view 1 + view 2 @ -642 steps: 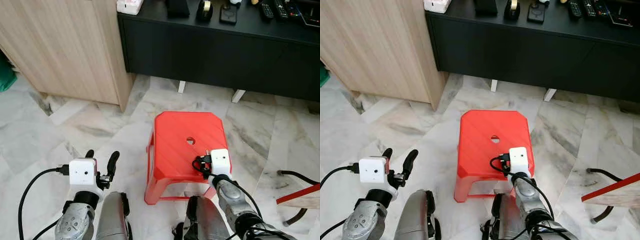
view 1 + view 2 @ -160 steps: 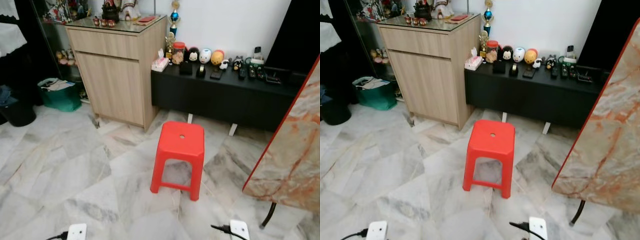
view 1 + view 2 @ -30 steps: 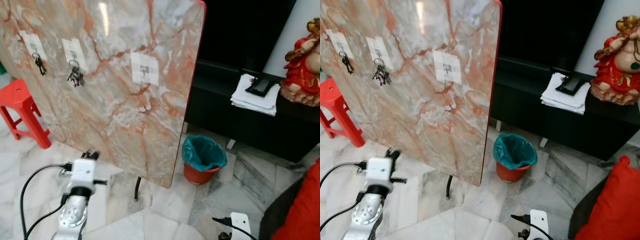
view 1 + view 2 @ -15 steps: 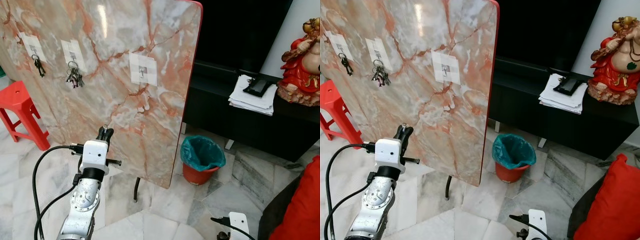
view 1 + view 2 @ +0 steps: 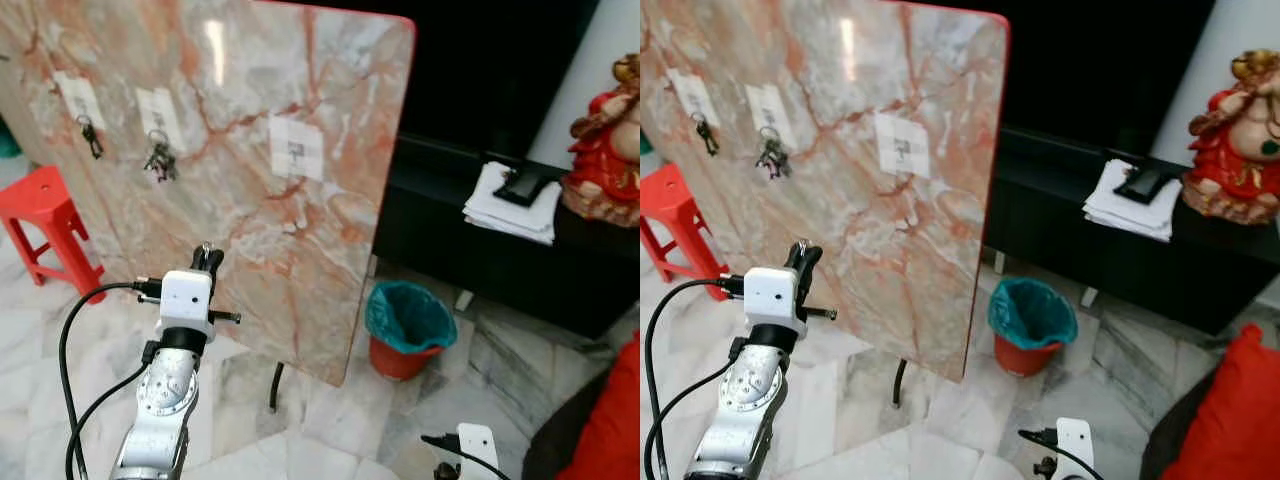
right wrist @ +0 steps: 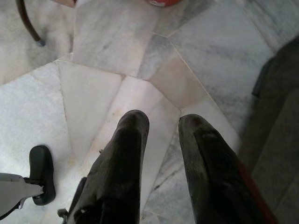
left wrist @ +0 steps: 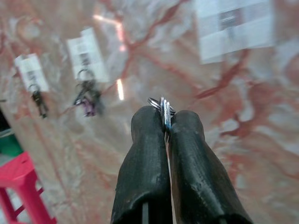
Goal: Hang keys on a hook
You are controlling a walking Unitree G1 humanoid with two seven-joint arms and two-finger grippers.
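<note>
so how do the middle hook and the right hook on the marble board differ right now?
The middle hook carries a bunch of keys; the right hook is bare. The middle one sits farther from the left gripper, whose jaws pinch a key ring. Both are mounted on white patches on the marble board.

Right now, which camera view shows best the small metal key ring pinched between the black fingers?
The left wrist view: the small metal key ring sticks up close and sharp between the shut fingers of the left gripper. In the eye views it is a tiny glint above that gripper, before the marble board.
</note>
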